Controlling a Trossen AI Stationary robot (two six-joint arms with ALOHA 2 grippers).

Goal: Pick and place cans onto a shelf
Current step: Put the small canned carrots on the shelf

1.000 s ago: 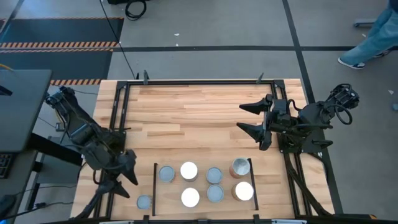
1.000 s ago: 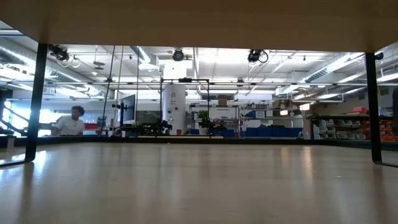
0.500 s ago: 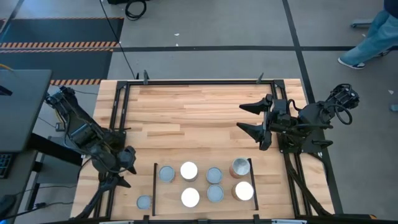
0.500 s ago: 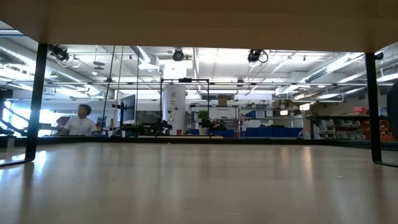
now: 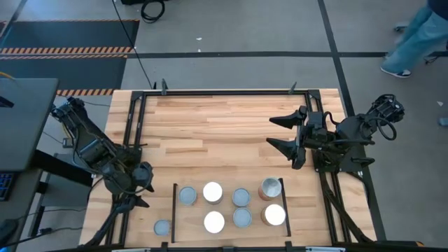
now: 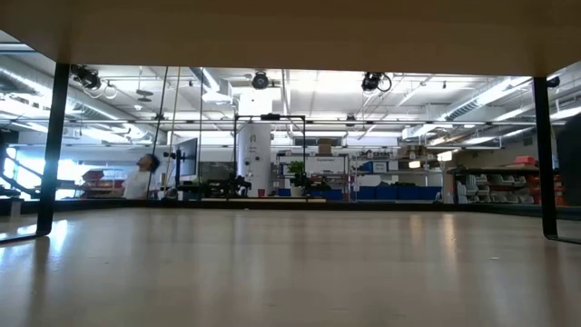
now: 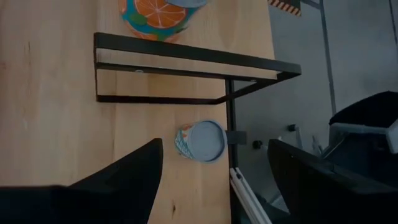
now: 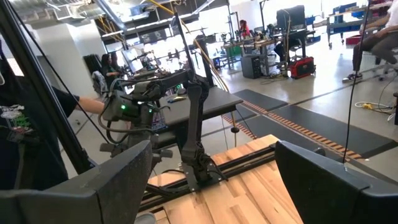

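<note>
Several cans stand upright on their bases on the shelf, a light-wood panel between two black rails at the table's near edge; some have grey-blue tops, some white tops. One grey-blue-topped can stands alone on the table outside the left rail. My left gripper hangs open above the near left part of the table, tipped down; in the left wrist view this lone can shows beyond its spread fingers. My right gripper is open, held high and level over the table's right side.
A black frame runs along the table's far edge and down both sides. The shelf's left rail stands between the lone can and an orange-printed can. Bare wood fills the table's middle. People show in the room beyond.
My left gripper has tipped further downward over the near left part of the table and sunk a little, staying open. My right arm has kept still. A person in the room behind the table has walked toward the right in the low view.
</note>
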